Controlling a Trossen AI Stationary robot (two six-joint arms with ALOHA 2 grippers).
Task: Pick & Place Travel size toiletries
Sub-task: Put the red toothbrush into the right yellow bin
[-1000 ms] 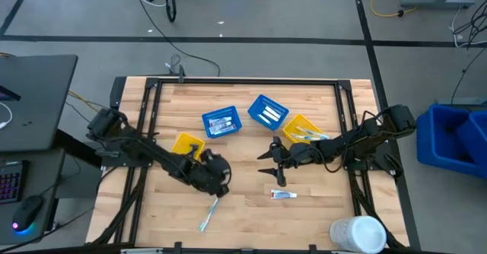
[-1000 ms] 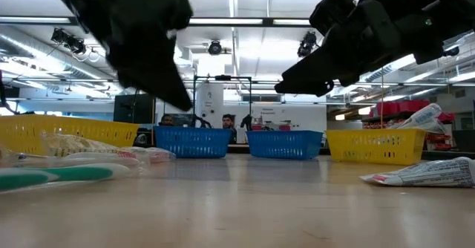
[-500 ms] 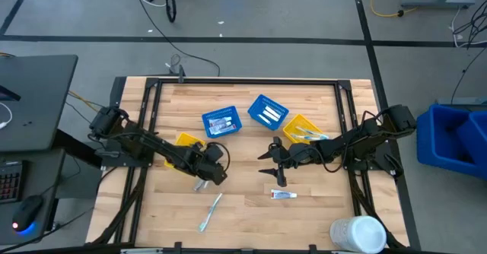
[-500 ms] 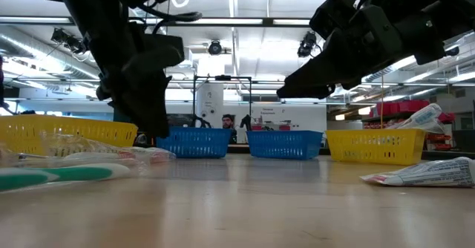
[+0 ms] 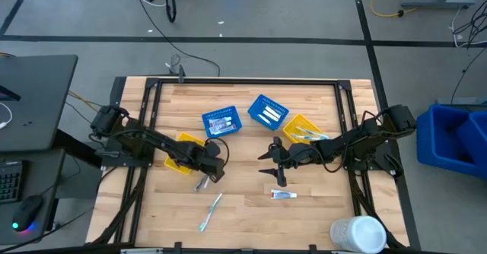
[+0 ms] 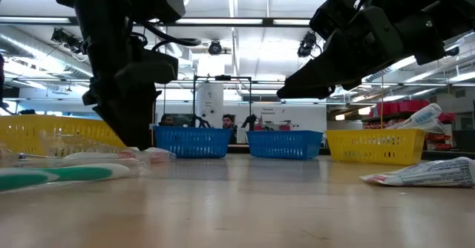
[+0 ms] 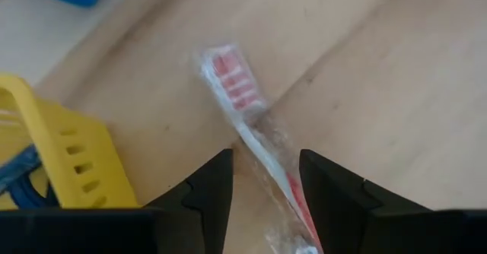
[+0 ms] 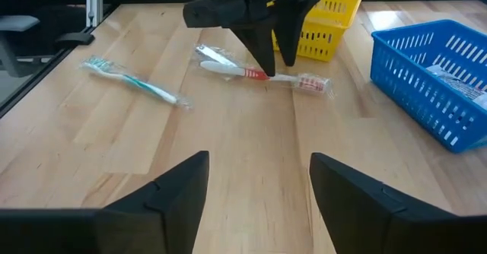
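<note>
A red-and-white toothbrush in a clear wrapper [image 7: 242, 109] lies flat on the wooden table, next to a yellow basket [image 7: 72, 163]. My left gripper [image 7: 266, 161] points down over its middle, open, one finger on each side of the handle [image 8: 255, 74]. I cannot tell whether the fingers touch the wrapper. A teal toothbrush [image 5: 211, 211] lies nearer the table's front edge, and a small white tube [image 5: 283, 195] lies right of it. My right gripper [image 5: 272, 165] hangs open above the table's middle, over nothing.
Two blue baskets [image 5: 221, 122] [image 5: 268, 112] and a second yellow basket [image 5: 303, 128] holding items stand toward the table's far side. A large white cylinder [image 5: 358, 233] stands at the near right corner. Bare wood lies between the two grippers.
My left gripper has moved toward the table's left and far side, to the yellow basket, and has tipped from a slant to pointing nearly straight down. It has uncovered the red-and-white toothbrush, which has stayed on the table. My right gripper has kept still.
</note>
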